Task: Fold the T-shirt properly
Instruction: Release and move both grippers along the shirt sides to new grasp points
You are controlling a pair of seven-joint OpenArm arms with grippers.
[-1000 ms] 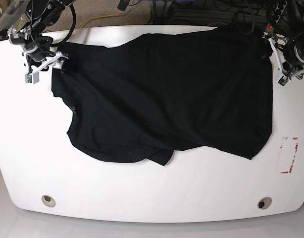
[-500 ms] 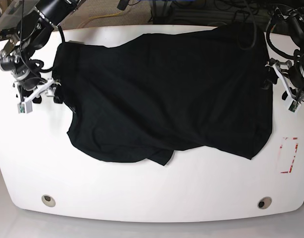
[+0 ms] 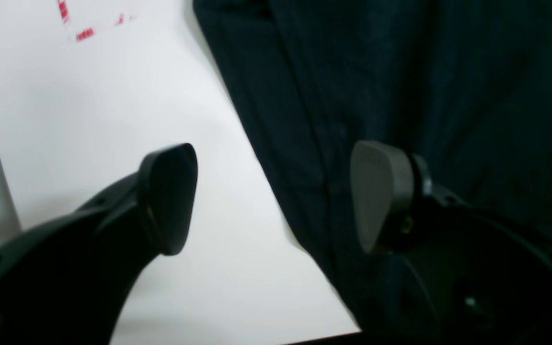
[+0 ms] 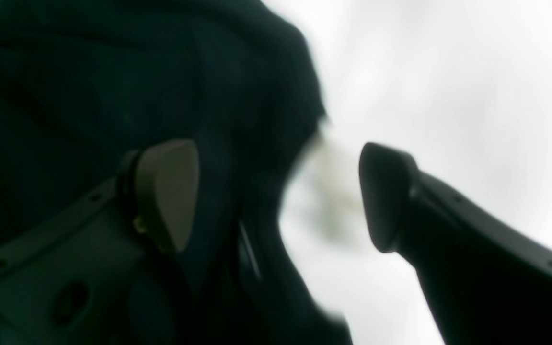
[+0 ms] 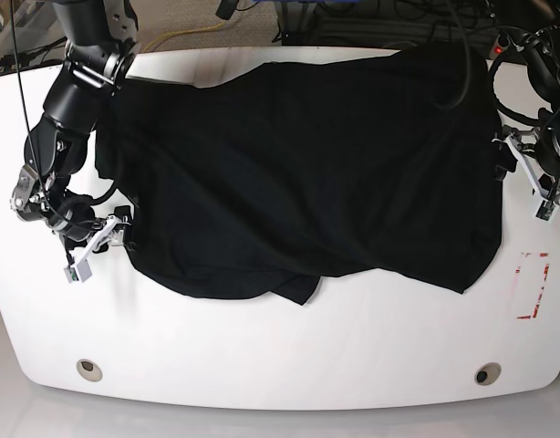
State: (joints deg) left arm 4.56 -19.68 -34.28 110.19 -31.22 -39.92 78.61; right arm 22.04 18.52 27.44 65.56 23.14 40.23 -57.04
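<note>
While spread, T-shirt (image 5: pixel 307 164) between end effectors

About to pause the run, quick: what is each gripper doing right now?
Left gripper: open, straddling the T-shirt edge, holding nothing.
Right gripper: open, astride the shirt's edge, holding nothing.
</note>
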